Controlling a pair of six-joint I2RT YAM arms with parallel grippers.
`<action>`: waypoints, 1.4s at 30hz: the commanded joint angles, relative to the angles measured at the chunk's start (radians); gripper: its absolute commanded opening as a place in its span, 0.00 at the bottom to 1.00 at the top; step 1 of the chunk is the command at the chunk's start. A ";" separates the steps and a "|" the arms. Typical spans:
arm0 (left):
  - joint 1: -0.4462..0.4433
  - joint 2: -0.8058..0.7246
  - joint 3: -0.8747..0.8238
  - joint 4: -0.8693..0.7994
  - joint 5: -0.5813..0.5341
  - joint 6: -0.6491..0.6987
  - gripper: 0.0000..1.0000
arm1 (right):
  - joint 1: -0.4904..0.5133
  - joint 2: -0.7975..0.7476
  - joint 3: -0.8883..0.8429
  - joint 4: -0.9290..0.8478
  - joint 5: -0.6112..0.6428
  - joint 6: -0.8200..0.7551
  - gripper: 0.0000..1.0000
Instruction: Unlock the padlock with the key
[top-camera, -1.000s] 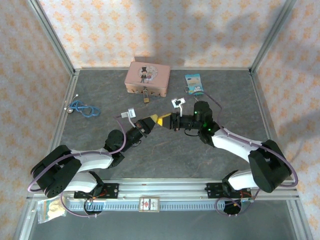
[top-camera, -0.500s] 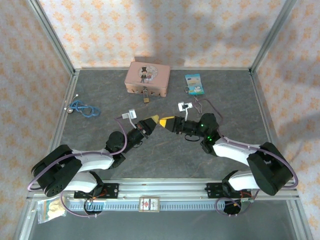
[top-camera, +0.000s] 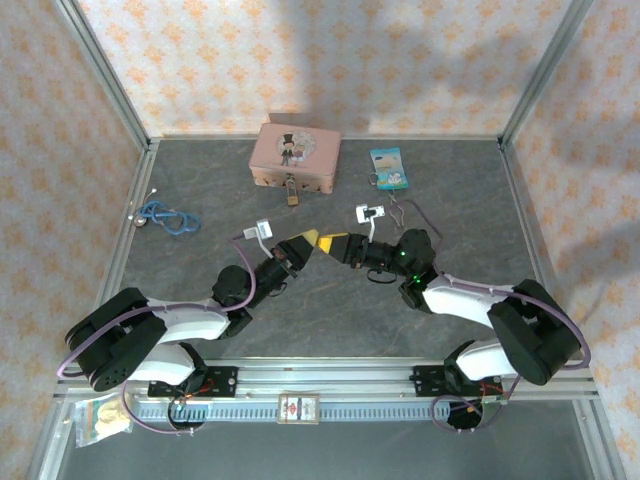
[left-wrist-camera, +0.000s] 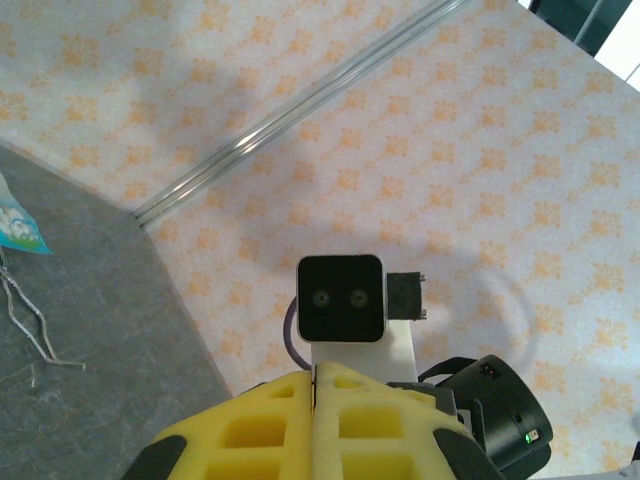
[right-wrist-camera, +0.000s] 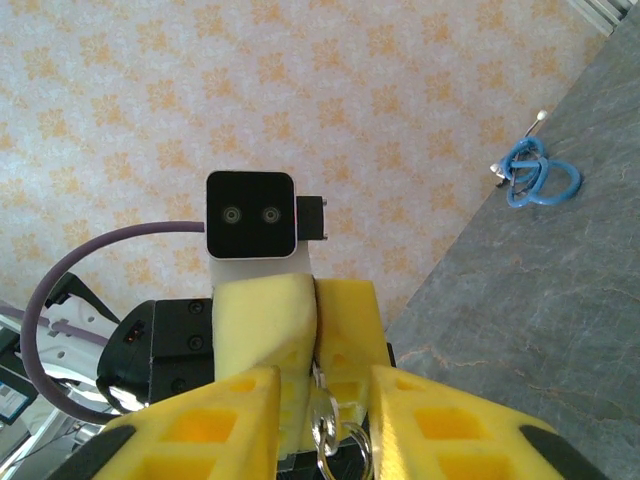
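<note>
Left gripper (top-camera: 308, 243) and right gripper (top-camera: 336, 246) meet tip to tip near the centre of the grey stone-patterned desk (top-camera: 330, 320). The left gripper's yellow foam fingers (left-wrist-camera: 260, 430) are pressed together, pinching a silver key ring (right-wrist-camera: 327, 432). The right gripper's fingers (right-wrist-camera: 430, 420) stand narrowly apart, one on either side of that ring. The tiny brass-gold padlock (top-camera: 291, 197) hangs at the front of the pink rectangular tin (top-camera: 296, 150) near the desk's far edge, well apart from both grippers.
</note>
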 joint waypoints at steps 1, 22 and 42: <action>-0.008 0.007 -0.009 0.082 -0.031 -0.013 0.00 | 0.010 0.001 -0.009 0.068 0.008 0.002 0.32; -0.019 0.027 0.003 0.104 -0.050 -0.025 0.00 | 0.016 0.031 0.007 0.079 -0.003 0.013 0.25; -0.033 0.052 0.003 0.144 -0.065 -0.044 0.00 | 0.018 0.045 0.003 0.109 -0.003 0.022 0.01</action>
